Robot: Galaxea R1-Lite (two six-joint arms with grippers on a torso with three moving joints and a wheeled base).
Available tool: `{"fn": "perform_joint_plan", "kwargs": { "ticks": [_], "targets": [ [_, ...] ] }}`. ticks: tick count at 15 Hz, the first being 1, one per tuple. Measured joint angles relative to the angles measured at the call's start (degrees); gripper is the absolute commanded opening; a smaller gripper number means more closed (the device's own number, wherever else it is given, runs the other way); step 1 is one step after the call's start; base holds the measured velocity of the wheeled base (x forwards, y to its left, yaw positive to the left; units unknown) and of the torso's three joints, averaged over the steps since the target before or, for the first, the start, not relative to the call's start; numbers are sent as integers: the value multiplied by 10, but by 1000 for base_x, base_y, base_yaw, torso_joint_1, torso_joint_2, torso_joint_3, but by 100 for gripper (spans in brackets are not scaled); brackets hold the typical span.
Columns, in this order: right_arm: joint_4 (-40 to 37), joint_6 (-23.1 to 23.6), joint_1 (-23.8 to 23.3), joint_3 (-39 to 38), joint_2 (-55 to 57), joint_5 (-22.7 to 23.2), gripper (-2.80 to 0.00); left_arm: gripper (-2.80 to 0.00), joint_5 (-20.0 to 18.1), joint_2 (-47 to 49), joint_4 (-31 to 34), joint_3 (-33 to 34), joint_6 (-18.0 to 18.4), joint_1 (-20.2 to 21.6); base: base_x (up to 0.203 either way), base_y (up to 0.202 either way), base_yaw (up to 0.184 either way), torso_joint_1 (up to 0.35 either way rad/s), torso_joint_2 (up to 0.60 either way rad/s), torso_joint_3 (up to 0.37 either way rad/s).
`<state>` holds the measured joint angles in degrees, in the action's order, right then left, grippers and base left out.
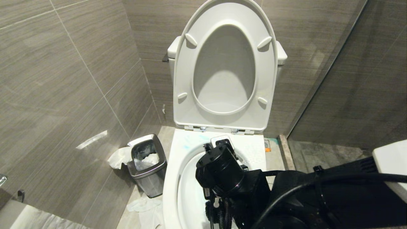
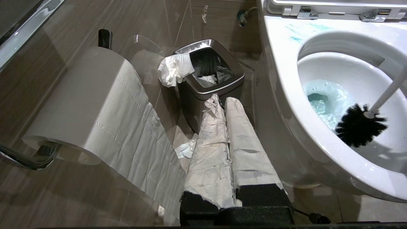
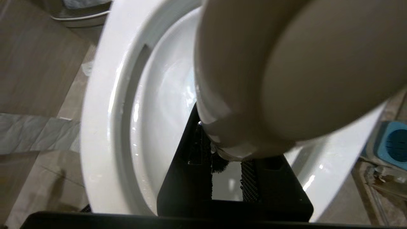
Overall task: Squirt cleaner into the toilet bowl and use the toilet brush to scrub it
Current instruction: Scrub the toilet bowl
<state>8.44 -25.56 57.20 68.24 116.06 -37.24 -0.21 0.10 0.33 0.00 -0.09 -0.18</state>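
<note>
The brush (image 2: 361,125) is inside the bowl (image 2: 286,105), its black bristle head against the inner wall just beside the pool of turquoise-tinted water, its pale handle slanting up and out toward the right arm. The right gripper (image 3: 227,171) is clamped on the handle; in the right wrist view the handle's rounded end fills most of the frame, with the black fingers (image 3: 249,181) pressed to either side of it. In the head view the right arm reaches over the near part of the bowl from the right. Smears of cleaner (image 2: 295,38) mark the far left of the rim, below the raised seat (image 1: 187,95). The left gripper (image 2: 224,127) hangs left of the bowl, its paper-wrapped fingers pressed together with nothing between them, pointing at a steel bin (image 2: 210,79) stuffed with tissue. A paper roll (image 2: 79,101) hangs on the left wall.
</note>
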Motion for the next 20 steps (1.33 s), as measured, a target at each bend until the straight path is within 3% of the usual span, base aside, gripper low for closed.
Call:
{"fn": "perform_joint_plan", "kwargs": {
  "ticks": [6,12,15,20],
  "targets": [
    [-15,20,2,169,87,-4,-280,-280,0,0,0,0,0,0,0,0,0,0,0,0],
    [-20,68,-79,292,153,0,-280,-280,0,0,0,0,0,0,0,0,0,0,0,0],
    [-20,77,-117,297,157,2,-280,-280,0,0,0,0,0,0,0,0,0,0,0,0],
    [-16,74,-134,186,103,12,-280,-280,0,0,0,0,0,0,0,0,0,0,0,0]
  ]
}}
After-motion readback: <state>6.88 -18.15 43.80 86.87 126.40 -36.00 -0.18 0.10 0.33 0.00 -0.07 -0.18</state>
